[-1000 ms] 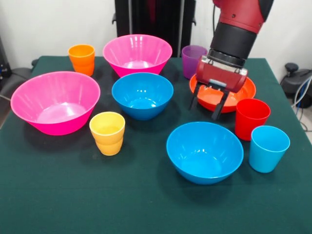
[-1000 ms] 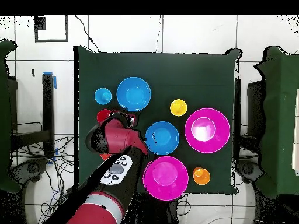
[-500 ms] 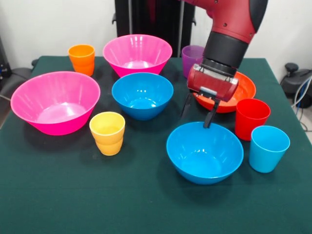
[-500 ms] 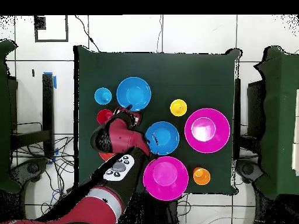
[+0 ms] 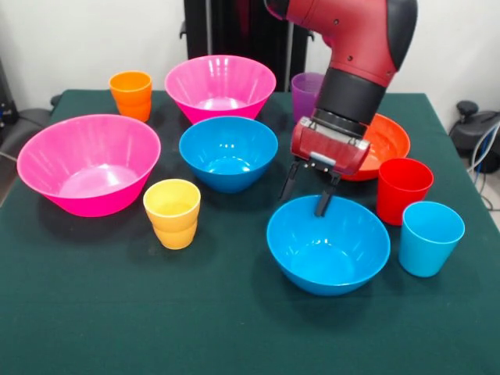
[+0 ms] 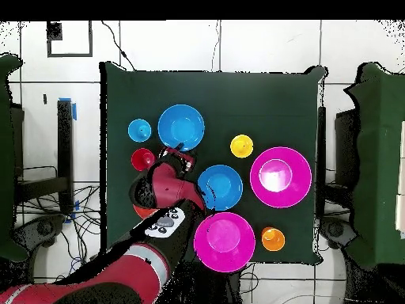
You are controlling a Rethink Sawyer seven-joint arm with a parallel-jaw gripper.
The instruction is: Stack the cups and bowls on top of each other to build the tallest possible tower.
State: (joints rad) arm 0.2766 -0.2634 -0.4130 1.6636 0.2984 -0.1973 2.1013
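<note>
Front view shows the near blue bowl (image 5: pixel 328 244) sitting on the green tabletop (image 5: pixel 94 312) close to its right side. No tower is built yet; every cup and bowl stands alone. The gripper (image 5: pixel 306 190) hangs over the back rim of this bowl. Its two black fingers (image 5: pixel 323 201) are spread apart and hold nothing. One finger looks to be inside the rim and the other outside it, toward the middle of the tabletop.

I think the robot means to pinch the rim. The bowl is smooth and shiny, so it could slip out or tip when lifted by one edge. If the gripper comes down a bit off, a finger could push the rim and shove the bowl.

The red cup (image 5: pixel 402 190) and the light blue cup (image 5: pixel 430 237) stand just beside the bowl on its right. A sliding bowl could knock them over. The orange-red bowl (image 5: pixel 388 141) sits right behind the gripper, and the arm (image 5: pixel 351 55) could bump it.

The other blue bowl (image 5: pixel 228 152), the yellow cup (image 5: pixel 173 212), two pink bowls (image 5: pixel 88 162), the orange cup (image 5: pixel 131 94) and the purple cup (image 5: pixel 307 94) are farther off and look safe.
</note>
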